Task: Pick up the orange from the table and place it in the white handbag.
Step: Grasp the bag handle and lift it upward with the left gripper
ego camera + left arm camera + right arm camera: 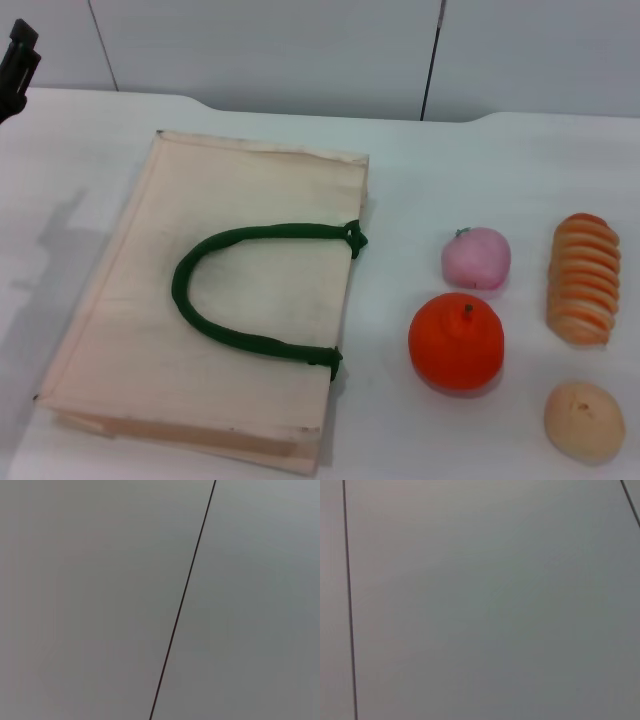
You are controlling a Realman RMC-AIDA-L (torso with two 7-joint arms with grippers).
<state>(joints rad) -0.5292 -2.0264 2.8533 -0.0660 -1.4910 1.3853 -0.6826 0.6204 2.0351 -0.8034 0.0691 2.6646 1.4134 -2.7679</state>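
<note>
The orange (456, 341), glossy orange-red with a small stem, sits on the white table (420, 180) right of the white handbag (240, 290). The handbag lies flat, cream fabric with a dark green loop handle (225, 330) on top. Part of my left gripper (18, 62) shows at the far left edge, raised and well away from the bag. My right gripper is out of view. Both wrist views show only grey wall panels with a dark seam.
A pale pink round fruit (476, 258) lies just behind the orange. A sliced bread loaf (583, 279) lies at the right edge, and a tan bun (584, 421) at the front right. A wall stands behind the table.
</note>
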